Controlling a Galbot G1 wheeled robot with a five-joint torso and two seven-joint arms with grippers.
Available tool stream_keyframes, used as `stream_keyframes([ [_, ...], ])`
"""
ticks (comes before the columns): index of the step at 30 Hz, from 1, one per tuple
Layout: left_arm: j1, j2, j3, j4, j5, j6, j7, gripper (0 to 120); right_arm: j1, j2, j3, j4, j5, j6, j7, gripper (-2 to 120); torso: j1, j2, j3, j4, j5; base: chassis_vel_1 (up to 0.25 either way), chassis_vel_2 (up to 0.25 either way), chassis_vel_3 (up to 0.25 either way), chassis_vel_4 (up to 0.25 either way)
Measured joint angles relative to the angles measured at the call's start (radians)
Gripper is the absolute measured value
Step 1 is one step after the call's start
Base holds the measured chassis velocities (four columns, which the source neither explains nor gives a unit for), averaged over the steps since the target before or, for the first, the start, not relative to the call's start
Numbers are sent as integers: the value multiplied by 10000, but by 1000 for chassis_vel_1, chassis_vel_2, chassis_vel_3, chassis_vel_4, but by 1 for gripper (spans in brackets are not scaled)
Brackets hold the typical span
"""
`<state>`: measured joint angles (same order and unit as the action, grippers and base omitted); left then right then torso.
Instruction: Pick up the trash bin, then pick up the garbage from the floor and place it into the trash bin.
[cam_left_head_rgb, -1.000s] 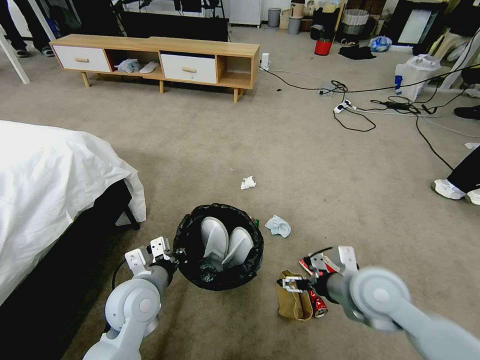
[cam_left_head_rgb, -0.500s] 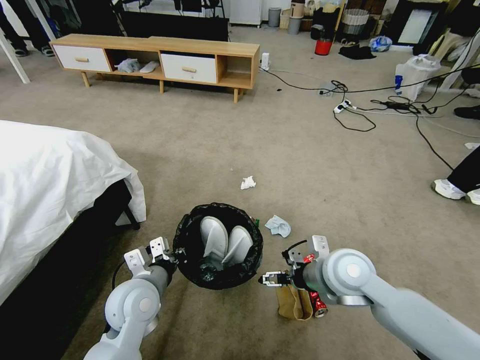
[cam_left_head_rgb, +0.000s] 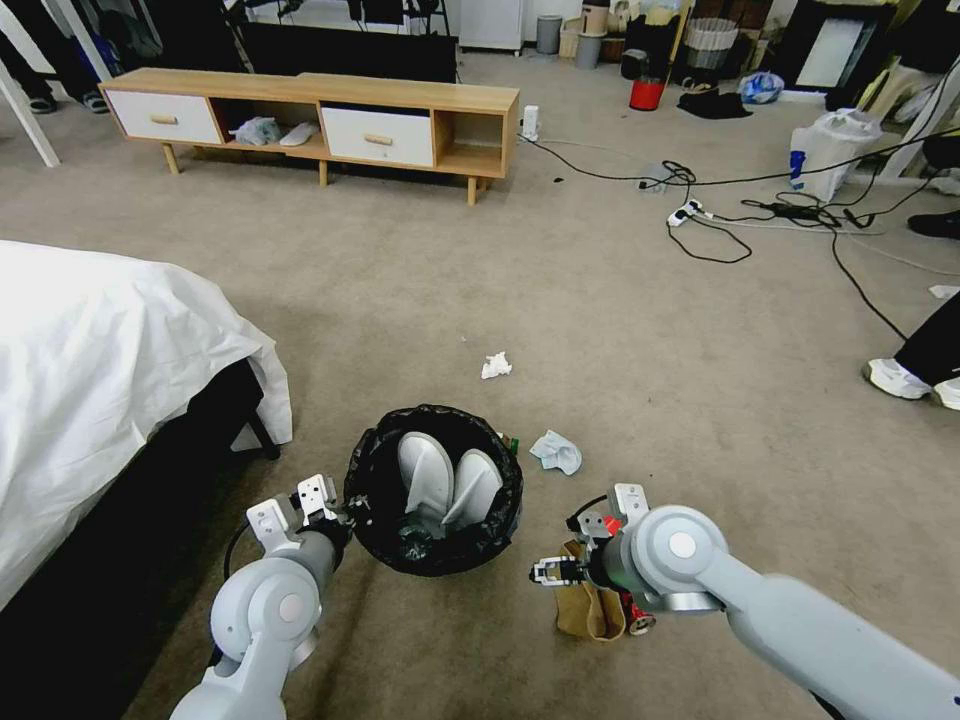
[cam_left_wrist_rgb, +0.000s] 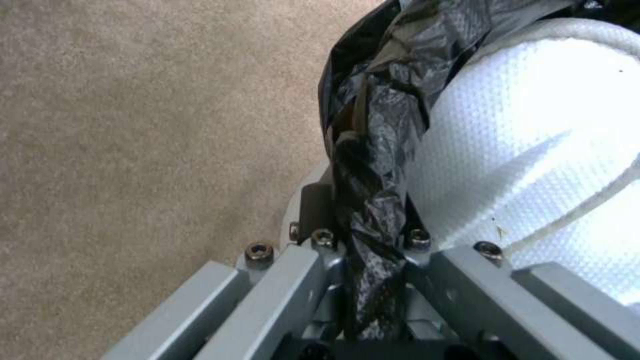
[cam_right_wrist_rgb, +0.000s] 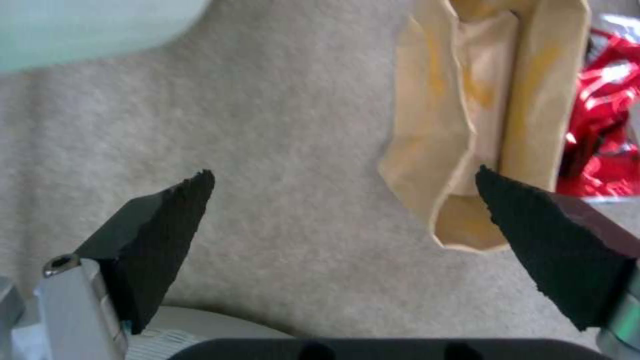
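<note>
Left wrist view: left gripper (cam_left_wrist_rgb: 370, 280) pinches trash bin (cam_left_wrist_rgb: 373, 150) crinkly liner; right gripper (cam_right_wrist_rgb: 343, 210) spread, seemingly empty

Red can (cam_left_head_rgb: 634, 618) mostly hidden behind right arm

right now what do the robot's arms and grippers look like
Both arms are smooth light grey tubes with round disc joints. The left gripper has white angular finger housings, a black cable looping at the wrist and grey metal links with hex bolts. The right gripper is grey metal with a black cable and wedge-shaped black rubber pads.
</note>
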<state>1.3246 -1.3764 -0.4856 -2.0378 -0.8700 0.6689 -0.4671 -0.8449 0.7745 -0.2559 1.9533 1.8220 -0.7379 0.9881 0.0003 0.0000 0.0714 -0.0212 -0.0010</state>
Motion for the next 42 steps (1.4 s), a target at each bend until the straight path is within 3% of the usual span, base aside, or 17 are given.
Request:
stream_keyframes([
  [19,221,-219,12,-70,409,-25,122,2,-709,-308,716,-322,-954,20,-503,100,0,0,0,0,1,0,0,0,0],
  [42,337,59,-177,-129,331,-79,184,2,-239,968,619,-2481,-2655,25,-1346,100,0,0,0,1,0,0,0,0,0],
])
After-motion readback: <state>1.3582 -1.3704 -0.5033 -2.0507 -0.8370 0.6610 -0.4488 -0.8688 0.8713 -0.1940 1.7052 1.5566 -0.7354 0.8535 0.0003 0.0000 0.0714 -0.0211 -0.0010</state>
